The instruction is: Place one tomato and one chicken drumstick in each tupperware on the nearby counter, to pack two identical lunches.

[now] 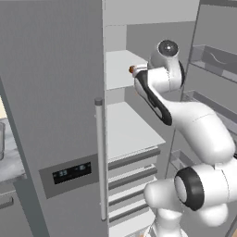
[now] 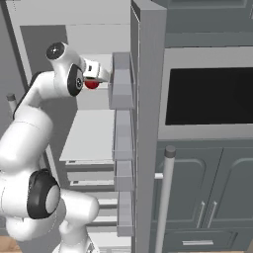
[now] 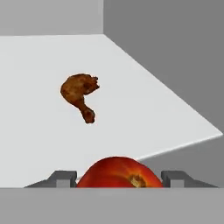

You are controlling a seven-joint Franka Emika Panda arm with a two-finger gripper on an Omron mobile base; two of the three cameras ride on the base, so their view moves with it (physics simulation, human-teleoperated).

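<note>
A red tomato (image 3: 119,173) sits between the two finger tips of my gripper (image 3: 119,178), which is shut on it; each tip presses on one side. In the right base view the tomato (image 2: 91,84) shows under the white hand at the upper fridge shelf, where the gripper (image 2: 95,80) reaches in. A brown chicken drumstick (image 3: 78,94) lies alone on the white shelf (image 3: 39,65), farther in than the tomato. A strip of the marbled counter (image 1: 11,162) shows at the far left. The edge of one tupperware is in view there.
The closed grey fridge door (image 1: 55,92) with its long handle (image 1: 99,157) stands left of the arm. The opened door's bins (image 2: 121,84) are close to the hand's right. A lower shelf (image 1: 129,129) and drawers lie beneath. A dark oven window (image 2: 212,96) is to the right.
</note>
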